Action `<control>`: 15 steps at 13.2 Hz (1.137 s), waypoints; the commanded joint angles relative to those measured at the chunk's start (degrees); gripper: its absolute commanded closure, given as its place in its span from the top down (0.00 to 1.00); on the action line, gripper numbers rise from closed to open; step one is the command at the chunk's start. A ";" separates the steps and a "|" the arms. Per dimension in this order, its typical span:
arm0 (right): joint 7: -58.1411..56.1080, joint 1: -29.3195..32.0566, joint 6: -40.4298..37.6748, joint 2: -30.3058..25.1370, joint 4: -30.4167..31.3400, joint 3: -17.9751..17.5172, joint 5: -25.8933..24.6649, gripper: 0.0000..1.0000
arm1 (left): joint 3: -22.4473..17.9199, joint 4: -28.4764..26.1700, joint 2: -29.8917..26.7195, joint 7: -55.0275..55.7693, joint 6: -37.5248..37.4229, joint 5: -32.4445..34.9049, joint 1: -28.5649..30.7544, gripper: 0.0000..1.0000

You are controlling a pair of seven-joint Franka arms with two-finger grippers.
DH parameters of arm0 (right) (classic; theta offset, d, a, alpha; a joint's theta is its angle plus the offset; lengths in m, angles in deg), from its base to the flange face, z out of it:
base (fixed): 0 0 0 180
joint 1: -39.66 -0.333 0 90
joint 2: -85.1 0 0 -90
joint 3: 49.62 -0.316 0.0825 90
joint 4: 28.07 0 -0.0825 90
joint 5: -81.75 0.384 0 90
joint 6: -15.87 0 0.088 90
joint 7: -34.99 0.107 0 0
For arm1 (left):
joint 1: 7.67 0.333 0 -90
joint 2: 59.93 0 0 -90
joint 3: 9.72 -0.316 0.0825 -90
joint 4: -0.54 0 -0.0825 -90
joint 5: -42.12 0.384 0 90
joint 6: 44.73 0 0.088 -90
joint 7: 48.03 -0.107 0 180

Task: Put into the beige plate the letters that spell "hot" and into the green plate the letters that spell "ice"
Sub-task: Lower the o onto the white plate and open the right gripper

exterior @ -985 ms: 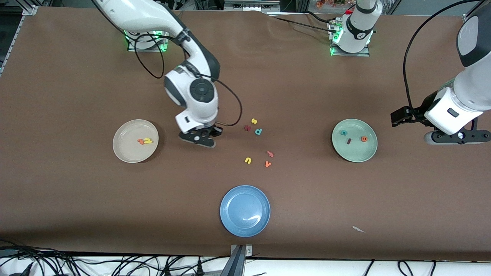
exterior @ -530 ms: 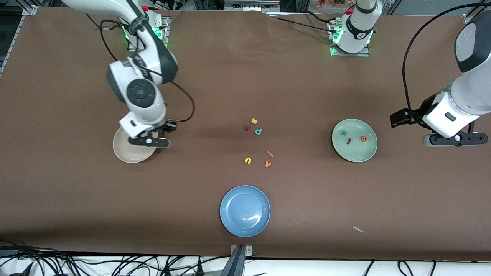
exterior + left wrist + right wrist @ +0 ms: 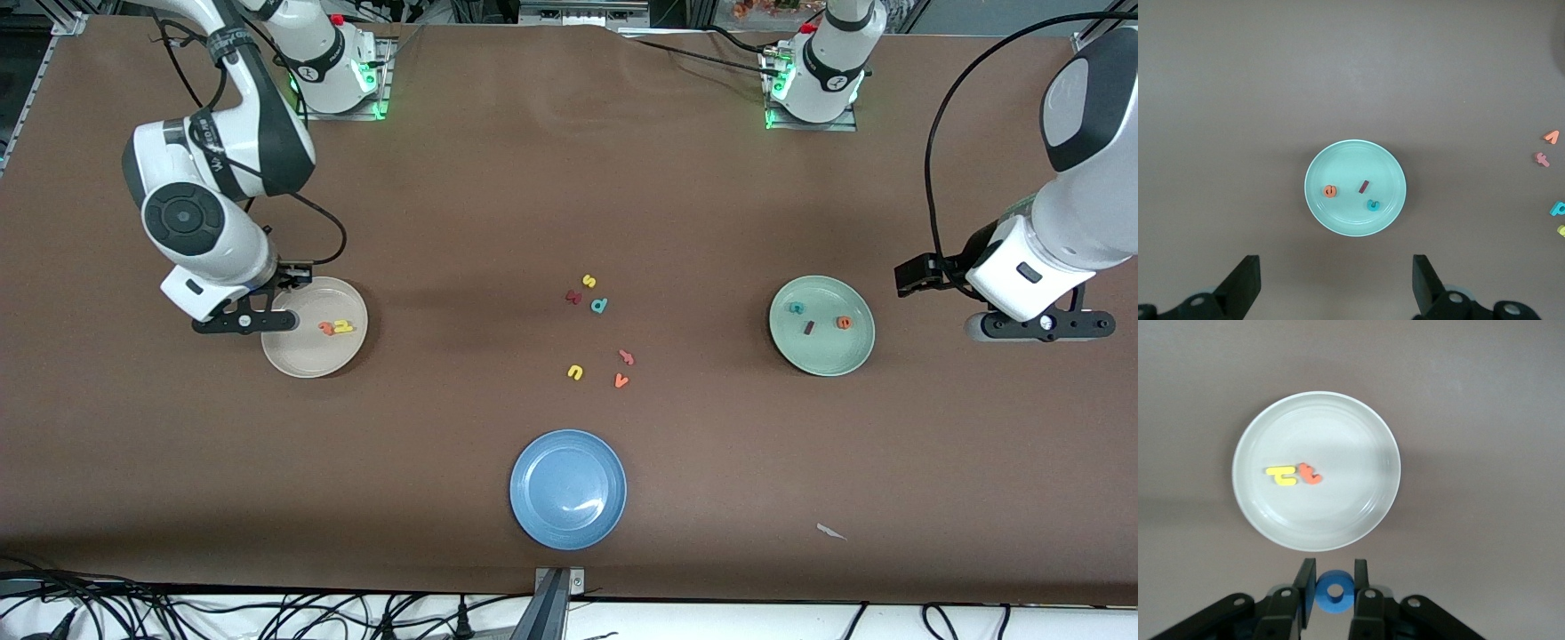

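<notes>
The right gripper (image 3: 233, 321) has moved from the middle of the table to the beige plate's (image 3: 293, 358) edge at the right arm's end.

In the front view, yellow h (image 3: 343, 327) and orange t (image 3: 328, 328) lie touching in the beige plate. The green plate (image 3: 822, 363) holds teal c (image 3: 797, 308), maroon i (image 3: 809, 327) and orange e (image 3: 844, 323). The left gripper (image 3: 1038, 326) waits beside it.

In the left wrist view, the left gripper's fingers (image 3: 1243, 283) stand wide apart, and the bar-shaped i is tilted.

In the right wrist view, the right gripper squeezes the blue o (image 3: 1335, 591), held flat, its hole facing the camera.
</notes>
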 commanded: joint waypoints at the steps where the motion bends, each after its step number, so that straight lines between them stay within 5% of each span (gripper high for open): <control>1: -3.08 3.35 7.45 -2.35 5.76 -0.88 0.87 0.22 | -0.13 -0.10 -0.91 -1.41 -0.06 0.22 -0.20 1.00; 4: -3.96 6.34 15.37 -0.58 8.30 -0.88 0.78 0.30 | 0.57 -0.18 -0.91 -1.41 -0.06 0.22 -0.20 1.00; 7: -3.18 6.44 15.38 -0.58 8.48 -0.88 0.87 0.54 | 0.66 -0.27 -0.74 -1.50 -0.06 0.22 -0.20 1.00; 9: -3.17 6.44 15.38 -0.67 8.40 -0.97 0.95 0.60 | 0.66 -0.18 -0.65 -1.58 0.11 0.31 -0.02 1.00; 12: -3.70 6.44 14.94 -1.20 7.26 -0.97 1.04 0.60 | 0.66 -0.10 -0.74 -1.58 0.20 0.31 -0.02 1.00; 15: -3.70 6.26 6.19 -0.94 -0.27 -1.84 1.04 0.59 | 0.66 -0.27 -0.74 -2.46 0.12 0.22 -0.11 1.00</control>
